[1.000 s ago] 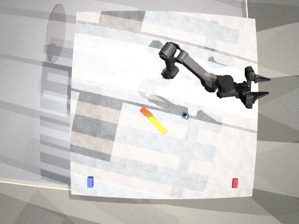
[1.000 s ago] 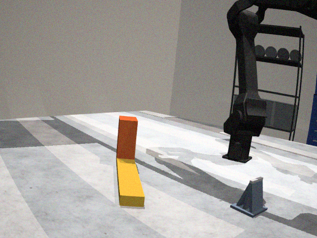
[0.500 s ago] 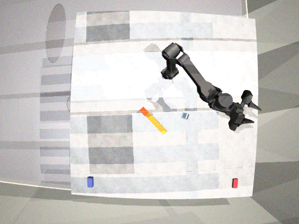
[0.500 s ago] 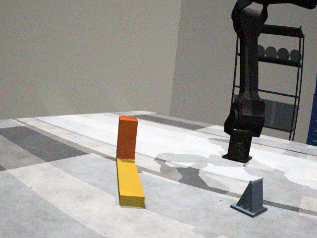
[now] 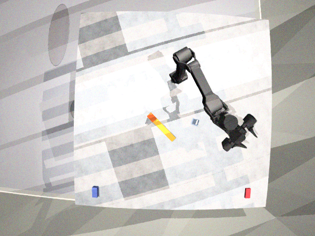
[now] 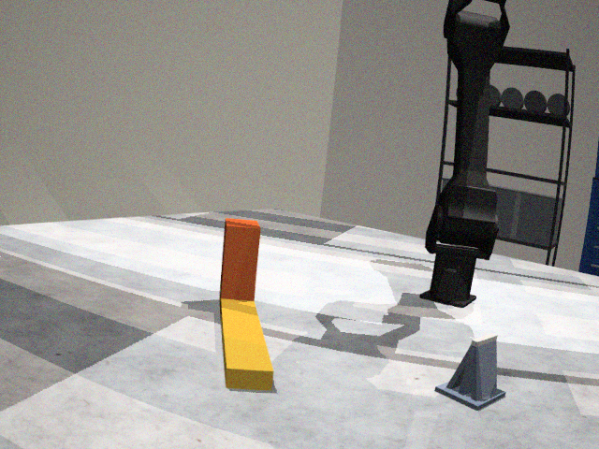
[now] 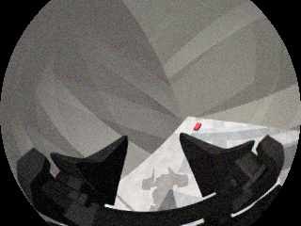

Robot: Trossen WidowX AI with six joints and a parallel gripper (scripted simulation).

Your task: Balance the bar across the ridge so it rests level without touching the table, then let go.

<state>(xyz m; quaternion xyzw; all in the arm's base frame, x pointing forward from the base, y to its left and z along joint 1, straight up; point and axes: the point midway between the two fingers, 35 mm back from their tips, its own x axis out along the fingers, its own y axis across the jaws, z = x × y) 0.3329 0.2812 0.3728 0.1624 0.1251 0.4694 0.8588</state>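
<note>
The yellow bar [image 5: 164,129] [image 6: 245,340] lies flat on the table, with a tall orange block [image 5: 151,116] [image 6: 240,261] standing upright at one end. The ridge [image 5: 195,122] [image 6: 485,365] is a small blue-grey stand with a flat base and a narrow pale top. It stands apart from the bar, to its right in the top and exterior views, and nothing rests on it. My gripper [image 5: 251,142] [image 7: 153,137] is open, with nothing between its fingers. It is raised above the table, to the right of the ridge in the top view. The gripper is out of frame in the exterior view.
A blue block [image 5: 95,191] lies near the table's lower left corner in the top view. A red block [image 5: 247,192] [image 7: 198,126] lies near the lower right corner. My arm's base [image 5: 178,77] [image 6: 448,296] stands behind the ridge. A black shelf [image 6: 536,179] stands beyond the table.
</note>
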